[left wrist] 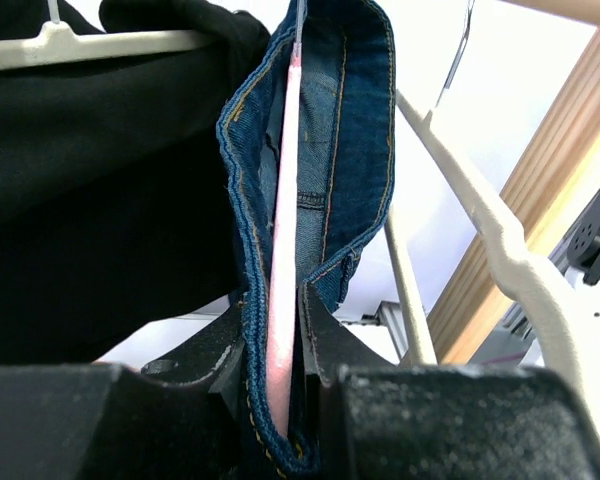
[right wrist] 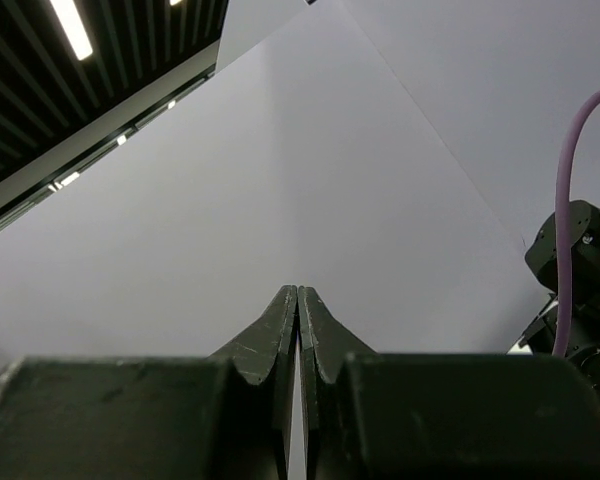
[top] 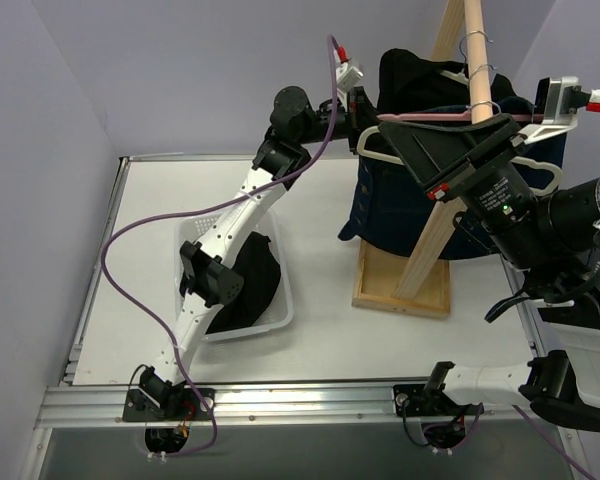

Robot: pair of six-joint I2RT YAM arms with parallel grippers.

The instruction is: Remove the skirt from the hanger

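Observation:
My left gripper is shut on a pink hanger and the blue denim waistband folded over it. A bare pale cream hanger with a wire hook hangs just in front of the denim, with nothing on it. Matte black fabric, seemingly another garment, lies bunched in the basket. Another black garment hangs on a pale hanger behind the denim. My right gripper is shut and empty, raised near the rack.
A wooden rack post stands on a square wooden base at the back right. A white basket sits under my left arm. A purple cable loops over the table's left side. Walls close in on the left and back.

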